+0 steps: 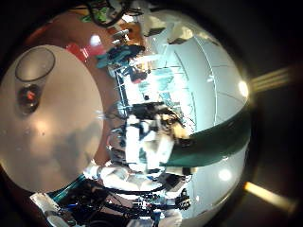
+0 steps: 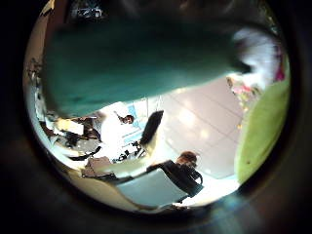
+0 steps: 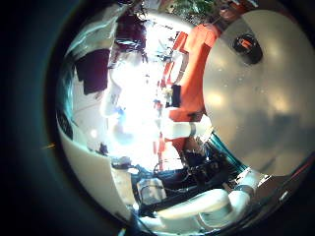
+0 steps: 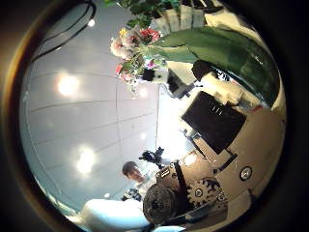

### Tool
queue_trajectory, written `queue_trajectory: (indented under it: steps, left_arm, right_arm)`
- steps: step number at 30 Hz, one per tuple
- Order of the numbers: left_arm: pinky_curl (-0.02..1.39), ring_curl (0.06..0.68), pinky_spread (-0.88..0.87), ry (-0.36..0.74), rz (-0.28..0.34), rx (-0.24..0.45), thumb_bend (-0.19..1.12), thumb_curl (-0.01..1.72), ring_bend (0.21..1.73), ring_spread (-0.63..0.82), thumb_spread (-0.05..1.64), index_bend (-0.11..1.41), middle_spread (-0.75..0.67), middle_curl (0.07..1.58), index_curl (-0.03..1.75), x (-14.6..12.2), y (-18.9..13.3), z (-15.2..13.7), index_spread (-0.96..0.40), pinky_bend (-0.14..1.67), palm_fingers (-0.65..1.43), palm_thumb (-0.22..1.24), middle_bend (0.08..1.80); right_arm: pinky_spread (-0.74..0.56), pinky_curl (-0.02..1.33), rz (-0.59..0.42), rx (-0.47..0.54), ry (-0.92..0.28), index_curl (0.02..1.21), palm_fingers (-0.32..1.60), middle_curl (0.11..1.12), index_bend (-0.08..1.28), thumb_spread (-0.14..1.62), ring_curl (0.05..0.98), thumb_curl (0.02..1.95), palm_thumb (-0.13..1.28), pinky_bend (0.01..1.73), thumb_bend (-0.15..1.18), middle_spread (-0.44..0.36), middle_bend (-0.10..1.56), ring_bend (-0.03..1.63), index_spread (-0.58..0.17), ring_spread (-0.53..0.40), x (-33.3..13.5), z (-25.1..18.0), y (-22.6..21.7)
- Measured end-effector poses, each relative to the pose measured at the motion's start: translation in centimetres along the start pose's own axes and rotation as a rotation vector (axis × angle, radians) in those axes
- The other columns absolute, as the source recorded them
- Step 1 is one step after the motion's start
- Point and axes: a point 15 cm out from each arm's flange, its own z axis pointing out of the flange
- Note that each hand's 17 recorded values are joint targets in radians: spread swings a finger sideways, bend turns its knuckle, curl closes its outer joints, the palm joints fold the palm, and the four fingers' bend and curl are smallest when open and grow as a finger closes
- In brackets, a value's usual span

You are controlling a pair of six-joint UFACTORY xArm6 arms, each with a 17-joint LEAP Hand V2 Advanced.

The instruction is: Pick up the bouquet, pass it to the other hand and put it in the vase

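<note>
The bouquet is up off the surface, close against both palms. In the right thumb side palm view its green wrap runs across, with pink and white blooms at one end. In the left thumb side palm view the wrap runs across the upper part of the frame, so the stems are hidden. Whether either hand is closed on it cannot be told. The glass vase stands on the surface, near its edge.
</note>
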Motion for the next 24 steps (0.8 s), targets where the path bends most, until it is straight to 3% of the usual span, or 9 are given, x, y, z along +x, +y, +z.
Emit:
queue_trajectory:
  steps: [4,6,8,10,15,18,20,22,24]
  left_arm:
    - [0.37,0.193,-0.03,0.039,-0.003,-0.013,-0.01,0.36,0.7,-0.02,0.95,0.2,-0.09,0.54,0.37,0.2,-0.4,0.6,-0.05,0.42,1.02,0.36,0.68]
    - [0.44,0.265,-0.17,0.05,-0.004,-0.017,0.01,0.37,0.88,-0.2,0.96,0.22,-0.18,0.59,0.4,0.1,-0.4,0.7,-0.14,0.6,1.27,0.44,0.74]
    - [0.5,0.32,-0.26,0.065,0.01,0.002,0.07,0.4,0.99,-0.28,0.98,0.3,-0.24,0.64,0.44,0.0,-0.9,0.1,-0.2,0.71,1.35,0.58,0.81]
    - [0.58,0.388,-0.35,0.09,0.02,0.015,0.15,0.45,1.14,-0.36,1.0,0.45,-0.31,0.7,0.52,0.3,-1.4,0.1,-0.3,0.88,1.37,0.75,0.9]
    - [0.7,0.475,-0.45,0.096,0.067,0.038,0.18,0.54,1.32,-0.41,1.02,0.74,-0.4,0.78,0.69,1.0,-2.0,-0.3,-0.45,1.08,1.26,0.89,1.08]
    - [0.75,0.505,-0.49,0.077,0.11,0.06,0.17,0.57,1.39,-0.41,1.04,0.83,-0.42,0.82,0.76,2.0,-2.7,-0.6,-0.51,1.14,1.19,0.9,1.14]
    - [0.78,0.519,-0.5,0.061,0.134,0.078,0.17,0.59,1.42,-0.41,1.05,0.87,-0.43,0.83,0.8,2.7,-3.2,-1.0,-0.53,1.17,1.16,0.92,1.17]
    - [0.81,0.529,-0.52,0.031,0.17,0.11,0.17,0.61,1.44,-0.41,1.06,0.89,-0.44,0.84,0.84,3.7,-3.5,-2.3,-0.55,1.19,1.13,0.93,1.2]
    - [0.84,0.536,-0.53,-0.003,0.217,0.129,0.16,0.63,1.46,-0.41,1.07,0.91,-0.45,0.85,0.87,5.2,-3.8,-3.0,-0.57,1.2,1.12,0.94,1.21]
  right_arm:
    - [-0.21,1.0,0.027,0.008,0.038,0.85,1.12,0.85,1.23,0.85,0.712,1.36,1.13,1.2,0.02,-0.143,1.36,1.47,-0.208,-0.19,1.5,-0.2,-0.3]
    - [-0.21,1.01,0.032,0.013,0.044,0.85,1.13,0.85,1.23,0.86,0.713,1.37,1.13,1.2,0.02,-0.143,1.36,1.47,-0.208,-0.191,1.8,-0.3,-0.5]
    - [-0.21,1.01,0.044,0.024,0.06,0.85,1.12,0.85,1.23,0.86,0.714,1.37,1.13,1.2,0.02,-0.143,1.36,1.47,-0.207,-0.192,2.3,-0.5,-0.6]
    - [-0.21,1.02,0.053,0.048,0.081,0.85,1.11,0.86,1.23,0.86,0.717,1.37,1.11,1.2,0.0,-0.144,1.36,1.47,-0.208,-0.195,3.0,-1.0,-1.0]
    - [-0.24,0.97,0.07,0.176,0.129,0.84,1.02,0.84,1.15,0.91,0.698,1.24,0.84,1.18,-0.07,-0.158,1.27,1.41,-0.224,-0.203,4.2,-4.0,-2.2]
    - [-0.32,0.92,0.079,0.212,0.125,0.81,0.78,0.81,0.96,0.95,0.672,1.13,0.77,1.14,-0.05,-0.169,1.19,1.36,-0.247,-0.215,4.5,-5.2,-2.0]
    - [-0.37,0.88,0.098,0.253,0.119,0.75,0.41,0.77,0.72,0.99,0.653,1.04,0.74,1.11,-0.04,-0.166,1.06,1.33,-0.279,-0.228,5.0,-6.3,-1.7]
    - [-0.31,0.86,0.122,0.286,0.106,0.69,0.16,0.72,0.62,1.01,0.619,0.97,0.73,1.03,-0.03,-0.155,0.94,1.26,-0.32,-0.22,5.8,-6.9,-1.3]
    - [-0.23,0.83,0.136,0.306,0.097,0.63,0.08,0.67,0.58,1.02,0.581,0.92,0.72,0.97,-0.03,-0.14,0.85,1.2,-0.35,-0.201,6.3,-7.3,-1.0]
